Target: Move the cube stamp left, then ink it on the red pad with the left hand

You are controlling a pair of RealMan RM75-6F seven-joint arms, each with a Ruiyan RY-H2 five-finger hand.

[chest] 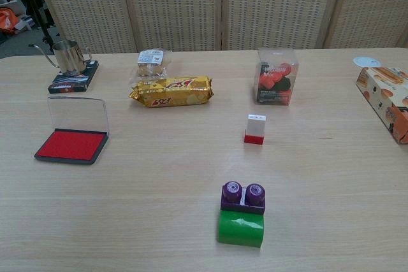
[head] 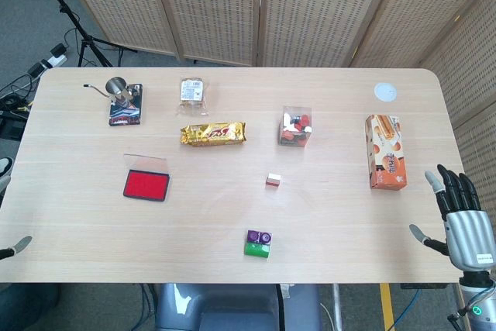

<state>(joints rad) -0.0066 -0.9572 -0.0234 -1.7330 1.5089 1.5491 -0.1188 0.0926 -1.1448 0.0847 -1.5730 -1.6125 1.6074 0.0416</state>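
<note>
The cube stamp (head: 273, 180) (chest: 255, 128), white with a red base, stands upright near the middle of the table. The red ink pad (head: 146, 185) (chest: 71, 145) lies well to its left with its clear lid raised. My right hand (head: 461, 218) hovers off the table's right front corner, far from the stamp, fingers spread and holding nothing. Of my left hand (head: 14, 249) only a thumb tip and some fingertips show at the left edge of the head view, apart and holding nothing. The chest view shows neither hand.
A purple and green block (head: 258, 243) sits in front of the stamp. Behind it lie a yellow snack pack (head: 213, 133), a clear box (head: 295, 126) and a cookie packet (head: 191, 90). A kettle (head: 118, 89) stands far left, an orange carton (head: 386, 151) at the right.
</note>
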